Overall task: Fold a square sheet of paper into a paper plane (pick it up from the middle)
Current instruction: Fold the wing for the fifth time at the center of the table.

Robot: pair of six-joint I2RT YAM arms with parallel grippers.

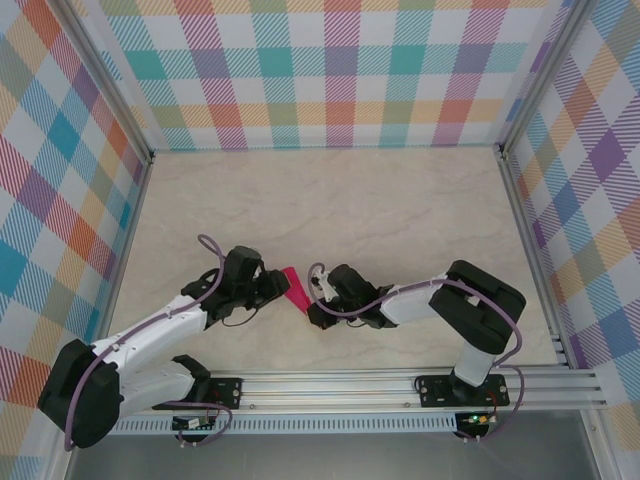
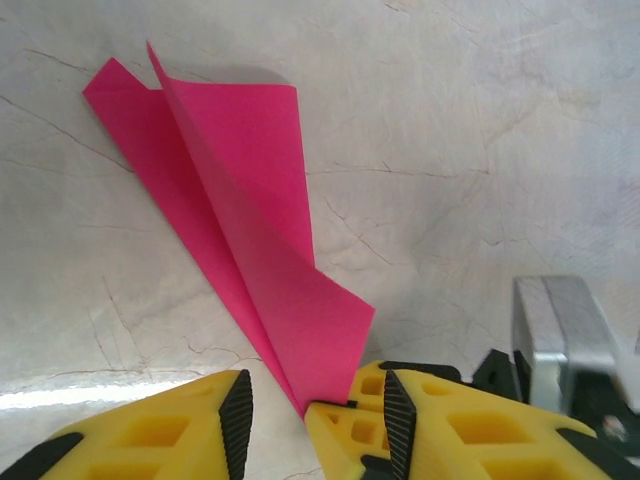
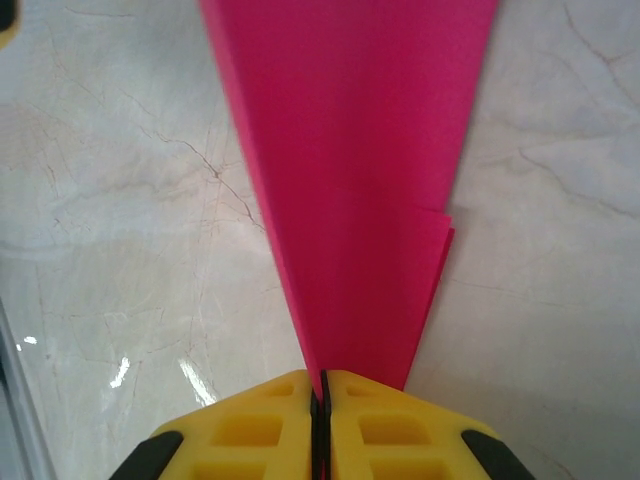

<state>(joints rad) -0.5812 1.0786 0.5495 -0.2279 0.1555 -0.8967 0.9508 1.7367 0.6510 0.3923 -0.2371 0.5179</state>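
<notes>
Obs.: folded pink paper (image 1: 293,287) sits at the near middle of the marbled table (image 1: 350,200), between the two grippers, whose tips are apart.

Right gripper (image 1: 311,314): in its wrist view the yellow fingers (image 3: 262,420) are pressed together with no gap, and the right gripper (image 3: 320,382) pinches the paper's (image 3: 350,190) narrow pointed end. The sheet fans out wider away from the fingers, with layered edges showing along one side.

Left gripper (image 1: 279,290): in its wrist view the left gripper (image 2: 318,388) has its black pads (image 2: 240,410) standing apart. The paper's (image 2: 250,200) tip runs down into that gap without touching the left-hand pad. Another yellow tip shows there beside it.

Paper shape: a long narrow triangle, its upper flap lifted off the lower layer and its far corners resting near the tabletop.
</notes>
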